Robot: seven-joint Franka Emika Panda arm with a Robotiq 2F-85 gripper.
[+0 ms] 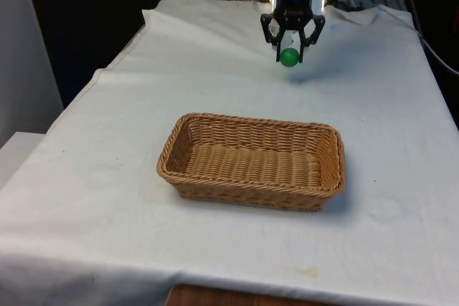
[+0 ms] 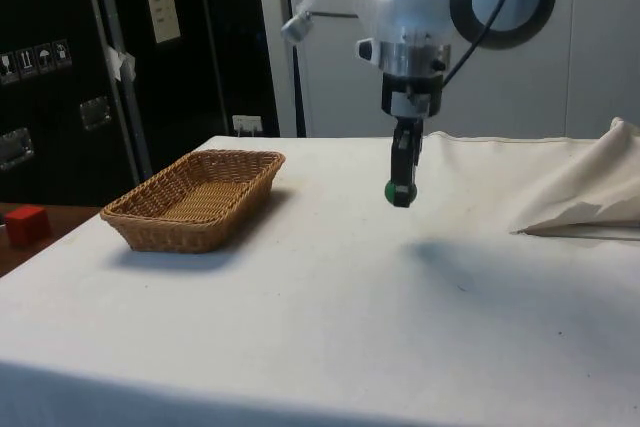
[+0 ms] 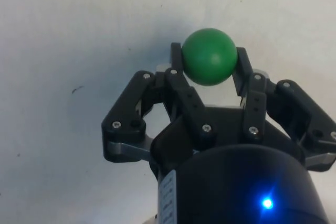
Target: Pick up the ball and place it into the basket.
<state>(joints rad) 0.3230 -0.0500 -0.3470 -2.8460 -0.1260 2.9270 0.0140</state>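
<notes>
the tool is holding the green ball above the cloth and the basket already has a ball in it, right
Not quite: the basket is empty, as the front view shows. The rest stands: the tool is shut on the green ball, held above the cloth and away from the basket.
</notes>
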